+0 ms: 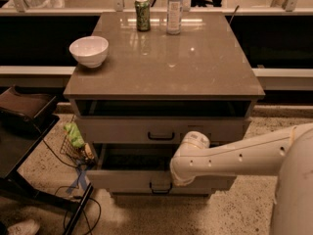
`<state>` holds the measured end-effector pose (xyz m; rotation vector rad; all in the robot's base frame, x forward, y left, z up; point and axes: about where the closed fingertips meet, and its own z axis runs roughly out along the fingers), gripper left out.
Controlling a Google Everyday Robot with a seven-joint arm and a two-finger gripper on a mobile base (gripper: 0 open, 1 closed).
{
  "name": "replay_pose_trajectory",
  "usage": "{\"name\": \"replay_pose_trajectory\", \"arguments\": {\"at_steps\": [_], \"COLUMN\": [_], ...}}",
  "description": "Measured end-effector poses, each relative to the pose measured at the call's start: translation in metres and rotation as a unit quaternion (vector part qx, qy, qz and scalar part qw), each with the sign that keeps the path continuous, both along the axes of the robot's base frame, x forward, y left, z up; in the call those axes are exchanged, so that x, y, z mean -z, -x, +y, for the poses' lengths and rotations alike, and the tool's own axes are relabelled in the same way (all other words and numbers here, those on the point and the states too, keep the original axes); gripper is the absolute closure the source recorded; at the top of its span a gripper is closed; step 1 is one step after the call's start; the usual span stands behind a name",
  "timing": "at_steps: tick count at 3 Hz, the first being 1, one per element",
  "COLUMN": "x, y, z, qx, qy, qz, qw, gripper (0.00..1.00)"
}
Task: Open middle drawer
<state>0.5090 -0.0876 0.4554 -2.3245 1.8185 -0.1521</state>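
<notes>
The cabinet [164,89] shows two pale drawer fronts. The upper one [122,129] has a dark loop handle [161,136] and a dark gap above it. Below it, the middle drawer [122,180] stands pulled out, its dark inside showing behind its front and its handle [160,187] at centre. My white arm [234,155] reaches in from the right. My gripper [177,179] is at the arm's end, against this drawer's front just right of the handle, mostly hidden by the wrist. The lowest drawer is hidden.
On the cabinet top stand a white bowl [89,50], a green can [142,13] and a clear bottle [174,12]. A dark chair [24,111] is at the left, with a wire basket [73,146] and cables [73,199] on the speckled floor.
</notes>
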Motion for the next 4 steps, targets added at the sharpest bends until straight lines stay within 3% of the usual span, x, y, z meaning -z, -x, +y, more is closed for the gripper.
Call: {"name": "replay_pose_trajectory", "arguments": {"at_steps": [1, 2, 4], "x": [-0.004, -0.006, -0.036], "y": [-0.036, -0.035, -0.036], "z": [-0.016, -0.016, -0.019], "qx": [-0.005, -0.005, -0.002], "qy": [0.002, 0.004, 0.026], "qz": [-0.019, -0.021, -0.055], "qw": [0.9998, 0.9997, 0.9981], "gripper": [1.00, 1.00, 1.00]}}
